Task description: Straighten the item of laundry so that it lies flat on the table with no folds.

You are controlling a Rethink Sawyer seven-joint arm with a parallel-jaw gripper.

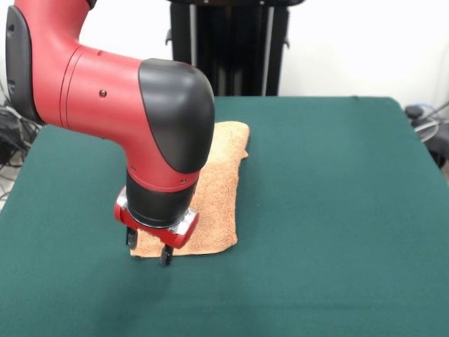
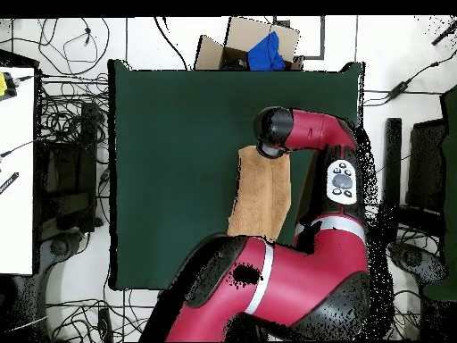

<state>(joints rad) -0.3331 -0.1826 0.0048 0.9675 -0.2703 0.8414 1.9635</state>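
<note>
Green felt covers the wide tabletop point(image 1: 337, 210), bare apart from the towel point(image 1: 221, 189), a long tan strip that looks folded double and runs away behind the pincer point(image 1: 149, 248). Terry this soft should be light and limp, dragging rather than sliding, so a corner or hem edge seems the best hold. The pincer stands at the strip's near corner, its two short fingers wide apart; they pinch no cloth.

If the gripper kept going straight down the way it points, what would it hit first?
Most likely the near corner of the towel, right under the gripper, with the green table beneath; how much gap is left is hard to judge.
</note>
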